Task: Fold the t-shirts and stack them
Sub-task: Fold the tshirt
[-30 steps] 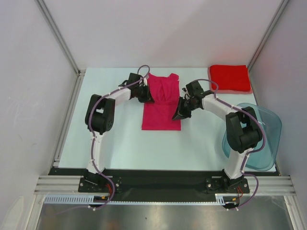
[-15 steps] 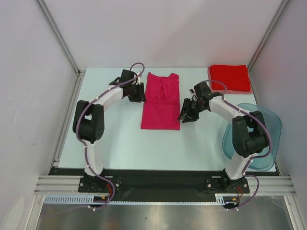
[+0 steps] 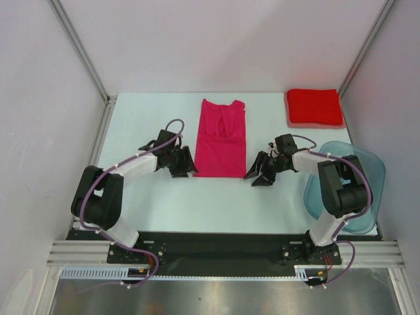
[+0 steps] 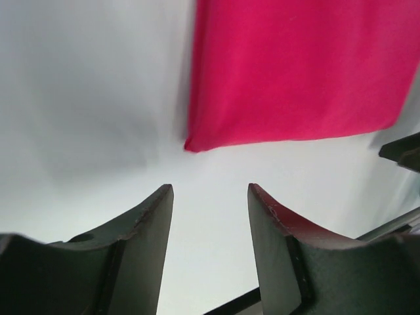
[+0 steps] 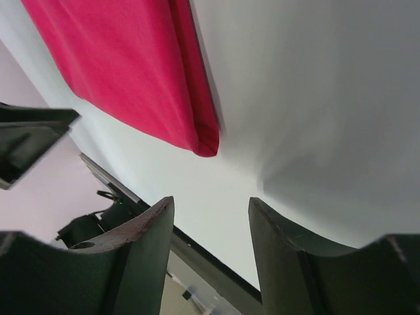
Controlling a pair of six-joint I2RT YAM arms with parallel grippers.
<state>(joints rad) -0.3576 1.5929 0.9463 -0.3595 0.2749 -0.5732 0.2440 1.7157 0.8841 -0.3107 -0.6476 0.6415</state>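
I see the magenta t-shirt (image 3: 221, 141) mid-frame — left gripper (image 3: 188, 168) and right gripper (image 3: 254, 175) flank its lower corners, jaws apart, holding nothing.

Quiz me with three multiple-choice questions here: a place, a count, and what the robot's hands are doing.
1. Where is the folded bright red cloth t-shirt?
A. far right corner of the table
B. near left corner
C. centre
2. How many t-shirts?
A. one
B. two
C. three
3. Left hand and right hand are:
A. both open, empty
B. both shut on cloth
C. one open, one shut
Answers: A, it lies back right. B, the red one plus the long-folded magenta-pink cloth t-shirt. A, wrist views show them spread, holding nothing.
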